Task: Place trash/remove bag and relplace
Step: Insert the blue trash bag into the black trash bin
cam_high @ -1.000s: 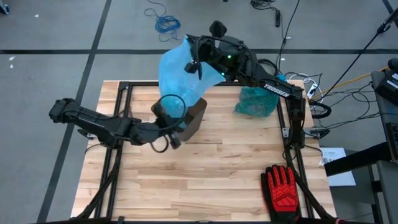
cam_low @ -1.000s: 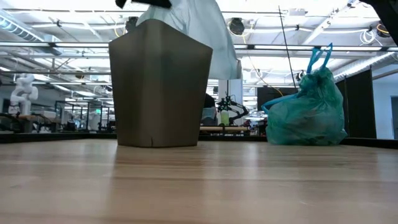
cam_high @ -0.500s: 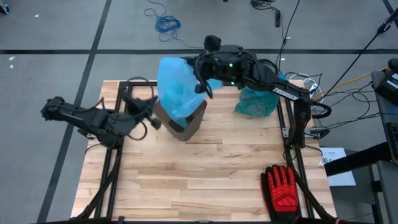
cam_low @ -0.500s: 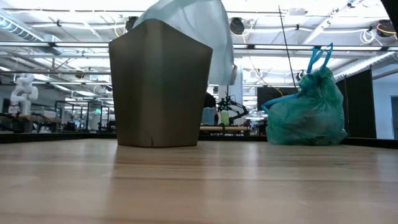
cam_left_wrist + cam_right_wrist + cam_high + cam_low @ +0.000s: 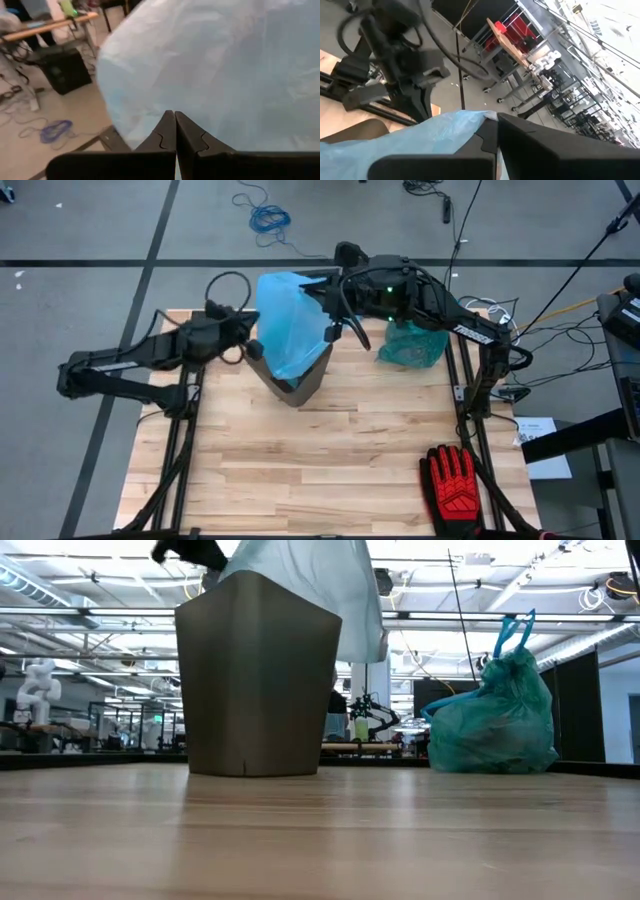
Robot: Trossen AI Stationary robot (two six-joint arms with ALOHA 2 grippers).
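In the high view the left arm is seen reaching from the left edge of the frame toward the upper centre, where the left tool [image 5: 247, 340] is placed against the left side of the light blue bag [image 5: 290, 320]. In the left wrist view its fingers [image 5: 167, 135] are pressed together, tip to tip, with the blue film filling the picture just beyond them; whether any of the film is pinched between them cannot be told.

The blue bag is draped over and into the brown bin [image 5: 305, 378], which stands upright on the wooden desk [image 5: 330, 470] at upper centre of the high view. In the low view the bin [image 5: 258, 680] stands just left of centre, with the pale bag [image 5: 320, 585] spilling over its rim at upper centre.

The right tool [image 5: 332, 332] is held at the bag's right edge, above the bin. In the right wrist view its fingers [image 5: 487, 137] are closed on the bag's edge.

A tied teal bag [image 5: 410, 345] sits on the desk just right of the bin. A red-and-black glove [image 5: 458, 483] lies at lower right. No loose trash scraps are visible.
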